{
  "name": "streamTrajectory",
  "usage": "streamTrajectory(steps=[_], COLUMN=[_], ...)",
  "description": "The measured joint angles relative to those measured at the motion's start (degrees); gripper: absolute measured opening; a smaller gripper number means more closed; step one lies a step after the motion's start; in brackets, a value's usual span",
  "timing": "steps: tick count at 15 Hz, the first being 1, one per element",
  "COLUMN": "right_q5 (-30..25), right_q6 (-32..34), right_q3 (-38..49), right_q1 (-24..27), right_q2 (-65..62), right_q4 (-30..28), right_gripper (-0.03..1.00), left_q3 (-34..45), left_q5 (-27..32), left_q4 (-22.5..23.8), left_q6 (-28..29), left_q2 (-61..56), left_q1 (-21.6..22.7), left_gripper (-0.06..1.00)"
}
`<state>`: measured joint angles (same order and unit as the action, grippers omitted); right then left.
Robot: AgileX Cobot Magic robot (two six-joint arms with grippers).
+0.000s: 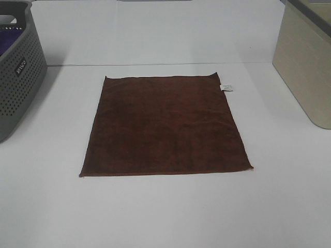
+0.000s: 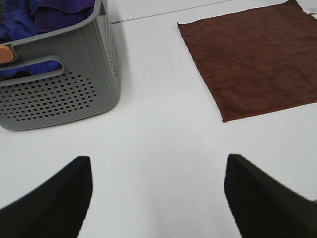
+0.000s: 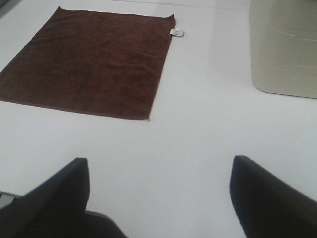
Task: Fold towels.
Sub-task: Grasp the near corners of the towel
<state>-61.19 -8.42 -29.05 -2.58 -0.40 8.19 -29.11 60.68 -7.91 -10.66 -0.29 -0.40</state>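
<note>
A dark brown square towel point(image 1: 164, 126) lies spread flat in the middle of the white table, with a small white tag point(image 1: 227, 87) at its far right edge. No arm shows in the exterior high view. In the left wrist view the towel point(image 2: 257, 59) lies well ahead, and my left gripper point(image 2: 158, 196) hangs open over bare table short of its near left corner. In the right wrist view the towel point(image 3: 89, 62) and tag point(image 3: 177, 32) lie ahead of my right gripper point(image 3: 161, 198), which is open with nothing between its fingers.
A grey perforated basket point(image 1: 15, 77) stands at the table's left edge; purple fabric point(image 2: 44, 15) fills it. A beige bin point(image 1: 305, 67) stands at the right. The table's far edge point(image 1: 165, 64) meets a white wall.
</note>
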Motion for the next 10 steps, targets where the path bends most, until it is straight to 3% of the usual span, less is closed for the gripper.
streamTrajectory(steps=[10], right_q5=[0.00], right_q6=[0.00], right_q3=[0.00], right_q1=[0.00], right_q2=[0.00], right_q4=[0.00], right_gripper=[0.74], left_q3=[0.00], left_q5=[0.00], left_q4=[0.00], left_q6=[0.00], left_q2=[0.00], left_q1=[0.00], left_gripper=[0.71])
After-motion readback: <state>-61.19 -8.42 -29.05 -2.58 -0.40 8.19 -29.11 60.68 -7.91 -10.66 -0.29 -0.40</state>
